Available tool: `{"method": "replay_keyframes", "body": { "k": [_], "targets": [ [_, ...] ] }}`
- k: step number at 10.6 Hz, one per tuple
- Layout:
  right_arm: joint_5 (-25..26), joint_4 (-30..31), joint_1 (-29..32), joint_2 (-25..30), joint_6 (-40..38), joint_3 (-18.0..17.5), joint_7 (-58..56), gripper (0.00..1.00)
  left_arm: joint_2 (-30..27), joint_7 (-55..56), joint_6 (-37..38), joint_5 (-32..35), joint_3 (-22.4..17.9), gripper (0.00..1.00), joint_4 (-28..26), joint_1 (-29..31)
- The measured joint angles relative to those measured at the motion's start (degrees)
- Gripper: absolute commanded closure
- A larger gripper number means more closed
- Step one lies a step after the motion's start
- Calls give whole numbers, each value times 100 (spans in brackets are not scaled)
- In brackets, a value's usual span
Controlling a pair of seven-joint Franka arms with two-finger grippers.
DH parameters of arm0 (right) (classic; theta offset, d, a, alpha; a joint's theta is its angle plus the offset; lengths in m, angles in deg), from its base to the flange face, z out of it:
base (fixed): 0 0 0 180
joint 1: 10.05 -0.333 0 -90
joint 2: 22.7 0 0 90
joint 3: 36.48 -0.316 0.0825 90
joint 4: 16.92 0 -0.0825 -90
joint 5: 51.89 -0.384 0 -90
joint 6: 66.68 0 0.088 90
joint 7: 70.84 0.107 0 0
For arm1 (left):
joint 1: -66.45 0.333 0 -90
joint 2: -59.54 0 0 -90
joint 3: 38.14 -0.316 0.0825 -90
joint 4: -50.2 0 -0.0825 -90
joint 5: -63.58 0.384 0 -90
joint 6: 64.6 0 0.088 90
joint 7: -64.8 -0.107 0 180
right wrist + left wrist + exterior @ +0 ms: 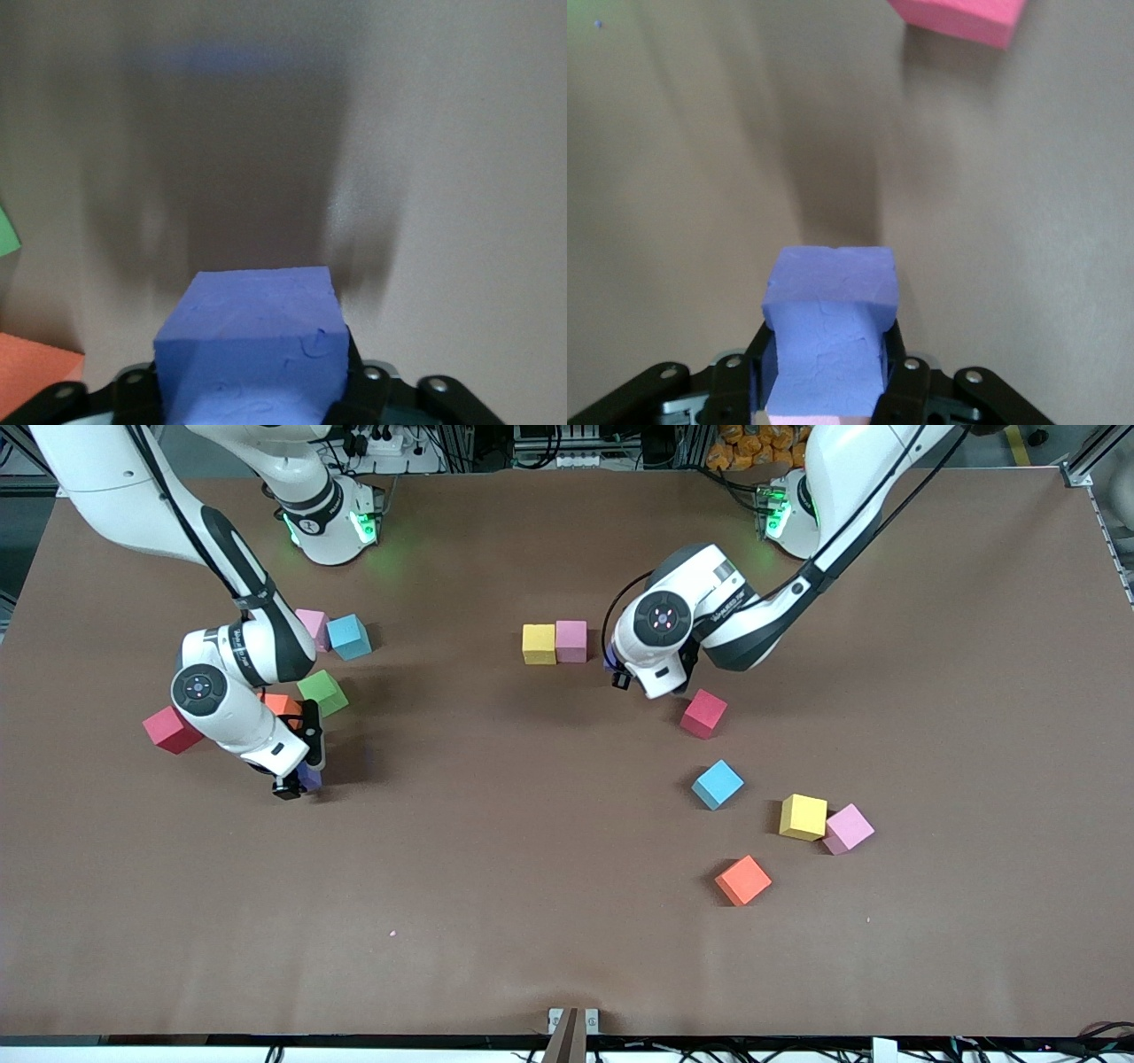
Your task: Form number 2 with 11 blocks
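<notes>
**Left hand carries a purple block, right hand closes on another, two cubes set at mid-surface**

While a yellow block (539,644) and a pink block (571,640) sit touching side by side near the middle of the surface (496,850), the left hand (617,666) hangs just beside the pink one, toward the left arm's end. Its fingers (902,382) are clamped on a purple block (830,336), which the left wrist view shows squeezed between them; a sliver of the pink cube shows beneath it there.

The right hand (301,779) is low over the surface at the right arm's end, and its fingers (363,390) are closing around a second purple block (252,350).

Around that arm lie a red block (171,730), an orange block (283,705), a green block (322,692), a blue block (349,637) and another pink block (312,625).

Toward the left arm's end, loose and apart, lie a red cube (703,714), a blue cube (718,784), an orange cube (742,880), and a yellow cube (803,817) touching a pink cube (849,828). Only the yellow-pink pair stands in any row.
</notes>
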Motion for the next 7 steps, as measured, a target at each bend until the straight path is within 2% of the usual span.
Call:
{"method": "replay_keyframes", "body": {
  "k": [3, 5, 7],
  "targets": [
    [-161, -95, -3, 56, -42, -53, -1, 71, -472, 290, -315, -11, 1, 76, -565, 143],
    [-851, -234, -113, 214, -569, -148, -95, 71, -762, 384, -856, -97, 10, 76, -1022, 167],
    [-1217, -435, -411, 381, -1089, -182, -102, 71, -853, 415, -1473, -175, 17, 76, -1346, 169]
  ]
}}
